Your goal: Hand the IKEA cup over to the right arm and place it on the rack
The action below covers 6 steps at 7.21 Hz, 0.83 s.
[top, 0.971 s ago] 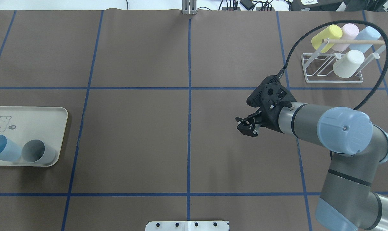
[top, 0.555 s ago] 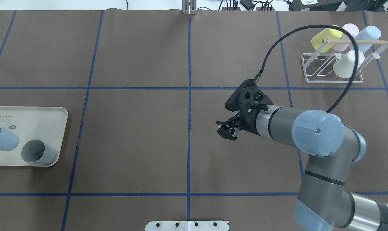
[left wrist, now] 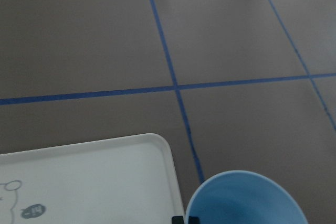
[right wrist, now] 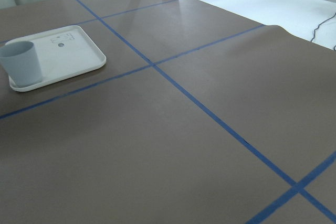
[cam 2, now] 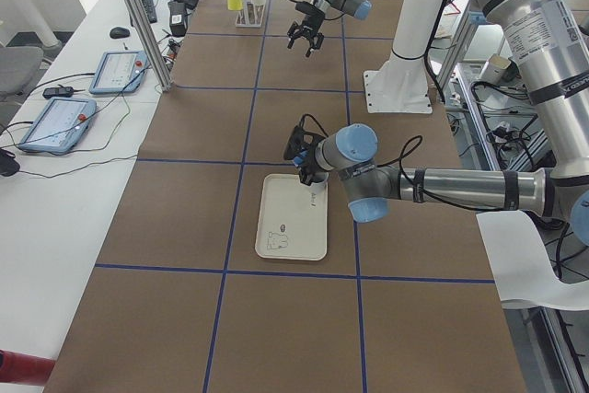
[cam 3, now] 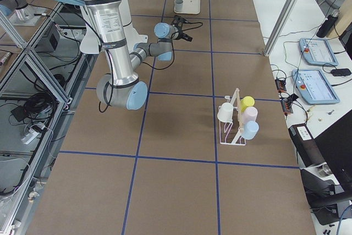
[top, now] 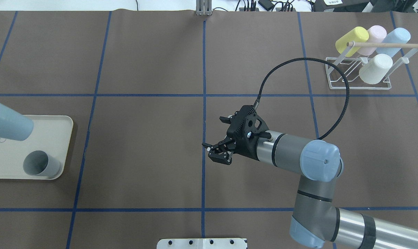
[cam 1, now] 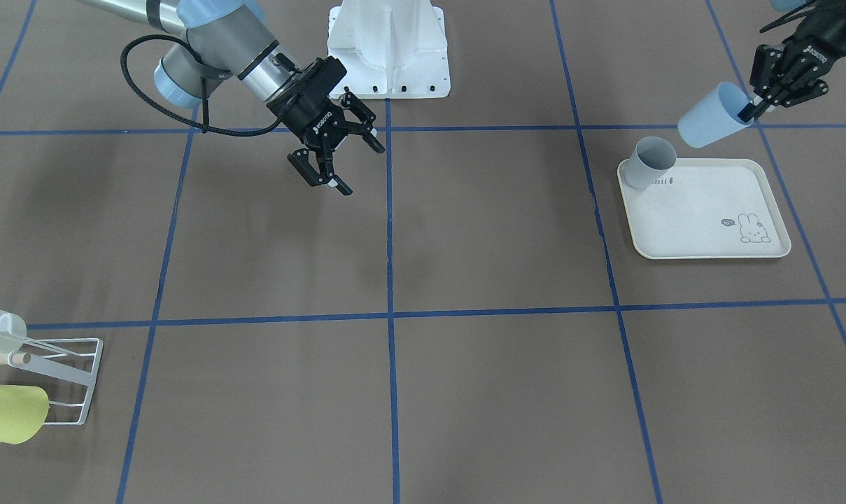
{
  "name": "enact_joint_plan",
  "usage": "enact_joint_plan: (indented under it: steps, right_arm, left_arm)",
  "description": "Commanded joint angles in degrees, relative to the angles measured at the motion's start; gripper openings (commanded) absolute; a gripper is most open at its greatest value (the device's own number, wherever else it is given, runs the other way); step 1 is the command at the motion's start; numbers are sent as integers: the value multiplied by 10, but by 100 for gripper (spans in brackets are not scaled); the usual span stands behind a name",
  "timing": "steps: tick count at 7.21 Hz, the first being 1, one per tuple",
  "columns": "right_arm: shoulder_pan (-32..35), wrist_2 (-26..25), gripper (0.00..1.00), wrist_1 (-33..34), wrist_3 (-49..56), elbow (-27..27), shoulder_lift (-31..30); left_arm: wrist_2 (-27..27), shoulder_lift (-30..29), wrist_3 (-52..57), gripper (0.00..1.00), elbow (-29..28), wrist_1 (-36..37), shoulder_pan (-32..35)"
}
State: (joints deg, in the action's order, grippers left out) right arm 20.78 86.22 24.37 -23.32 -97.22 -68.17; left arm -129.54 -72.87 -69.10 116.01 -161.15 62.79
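A light blue IKEA cup (cam 1: 709,126) hangs tilted above the far corner of the cream tray (cam 1: 709,217), and my left gripper (cam 1: 753,106) is shut on its rim. From overhead the blue cup (top: 10,121) shows at the left edge, with the gripper almost out of frame. The left wrist view catches only the blue cup's rim (left wrist: 247,198). My right gripper (top: 214,134) hovers open and empty near the table's centre line, far from the cup; it also shows as the left-hand gripper from the front. The white wire rack (top: 333,74) stands at the far right.
A grey cup (top: 39,164) stands upright on the tray (top: 56,138). The rack holds yellow (top: 350,39), pink, blue and white (top: 374,69) cups under its wooden dowel. The right arm's black cable (top: 345,103) loops toward the rack. A white base plate (top: 202,243) sits at the near edge.
The right arm has swung left to the table's centre with its gripper open. The left gripper has lifted the blue cup off the tray and carried it toward the far side.
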Motion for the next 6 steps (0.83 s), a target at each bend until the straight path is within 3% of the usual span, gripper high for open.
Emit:
enact_joint_plan:
  steps: [1,2,3,4,6]
  right_arm:
    - [-15,0,90,-111,24,39,1]
    - [-23,0,90,-181,26,66,1]
    - [-28,-1,98,-250,27,98,2]
    - [-28,0,99,-257,27,99,6]
    - [-30,0,99,-253,28,95,19]
  left_arm:
    - [2,-104,-129,0,7,0,-53]
    - [12,-160,-181,0,4,2,-92]
    - [65,-201,-215,0,3,10,-147]
    - [125,-238,-220,0,2,49,-203]
    - [168,-304,-222,0,-3,137,-250]
